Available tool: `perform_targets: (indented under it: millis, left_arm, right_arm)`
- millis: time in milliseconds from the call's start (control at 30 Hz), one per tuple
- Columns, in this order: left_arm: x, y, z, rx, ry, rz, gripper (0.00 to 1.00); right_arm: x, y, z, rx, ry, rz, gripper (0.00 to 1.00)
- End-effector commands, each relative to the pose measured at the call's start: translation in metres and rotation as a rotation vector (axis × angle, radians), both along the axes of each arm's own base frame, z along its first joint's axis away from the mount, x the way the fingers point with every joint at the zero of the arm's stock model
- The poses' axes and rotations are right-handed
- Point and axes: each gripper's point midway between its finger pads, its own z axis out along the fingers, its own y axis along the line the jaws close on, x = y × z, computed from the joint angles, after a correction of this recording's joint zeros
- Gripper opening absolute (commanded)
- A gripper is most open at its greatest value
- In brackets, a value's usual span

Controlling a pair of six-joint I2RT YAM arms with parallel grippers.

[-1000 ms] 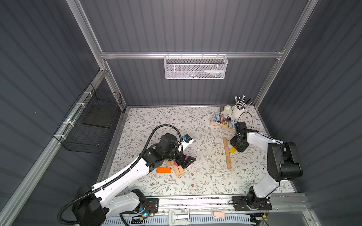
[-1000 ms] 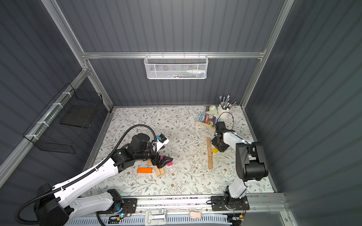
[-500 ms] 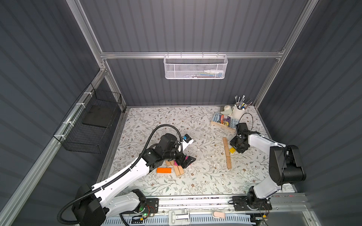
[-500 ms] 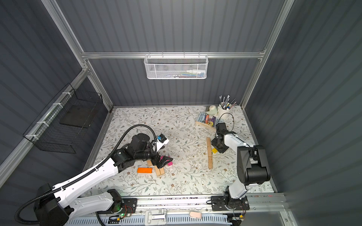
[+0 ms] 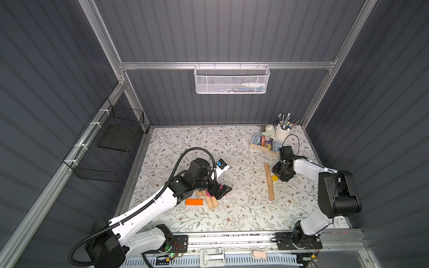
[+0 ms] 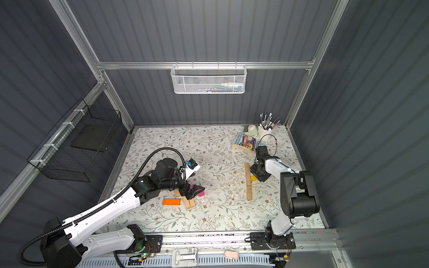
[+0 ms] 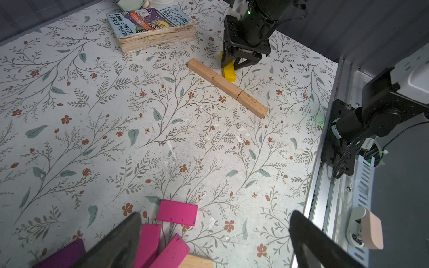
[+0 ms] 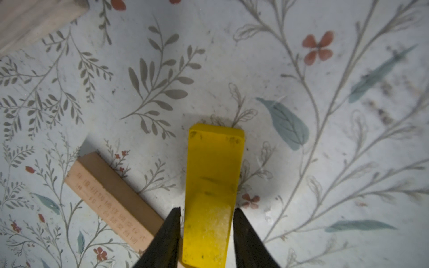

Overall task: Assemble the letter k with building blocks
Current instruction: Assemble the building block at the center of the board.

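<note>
Three tan building blocks lie end to end in a straight line (image 5: 268, 181) (image 6: 248, 183) (image 7: 226, 87). Just right of that line my right gripper (image 5: 278, 177) (image 8: 206, 213) is shut on a yellow block (image 8: 213, 167) (image 7: 228, 70), which tilts with its far end on the table. My left gripper (image 5: 222, 191) (image 7: 214, 215) hangs open, with nothing between its fingers, over a pile of blocks. That pile holds three magenta blocks (image 7: 177, 212), a purple one (image 7: 62, 255), an orange one (image 5: 194, 202) and a tan pair (image 5: 211, 201).
A thick book, a cup of brushes (image 5: 283, 132) and a tape roll (image 5: 269, 128) stand at the back right. A black wire basket (image 5: 109, 143) hangs on the left wall. A metal rail (image 5: 232, 239) runs along the front edge.
The right gripper's fingers have drawn slightly closer on the yellow block and the right arm's elbow has shifted a little. The left arm has not moved.
</note>
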Motion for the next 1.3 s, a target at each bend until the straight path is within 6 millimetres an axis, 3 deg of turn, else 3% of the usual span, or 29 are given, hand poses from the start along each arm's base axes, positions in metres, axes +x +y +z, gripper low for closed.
perform_targets:
  millis: [0,433,633,767,900,1000,1133,1267]
  left_arm:
    - [-0.001,-0.001,-0.001,0.014,-0.007,-0.008,1.0]
    - [0.001,-0.002,-0.001,0.015,-0.007,-0.005,0.99]
    - [0.004,0.001,-0.002,0.025,-0.008,0.022,1.0]
    - [0.029,0.019,-0.009,0.087,0.01,0.232,1.0]
    - [0.061,0.064,-0.016,0.196,0.028,0.599,0.93]
    - [0.072,0.099,-0.021,0.274,0.041,0.812,0.79]
    - [0.074,0.141,-0.046,0.299,0.174,0.99,0.63]
    - [0.061,0.174,-0.072,0.305,0.31,1.129,0.55]
  right_arm:
    - [0.002,-0.001,-0.001,0.002,0.007,-0.001,0.39]
    - [0.004,0.0,-0.002,0.0,0.003,0.015,0.39]
    - [0.004,-0.004,0.008,-0.02,-0.016,0.018,0.42]
    - [0.003,-0.009,0.03,-0.049,-0.052,0.024,0.47]
    - [0.005,-0.002,0.07,-0.062,-0.17,0.088,0.51]
    - [0.007,0.02,0.109,-0.075,-0.303,0.239,0.57]
    - [0.0,0.072,0.157,-0.065,-0.464,0.495,0.63]
    - [-0.021,0.134,0.182,0.017,-0.533,0.777,0.69]
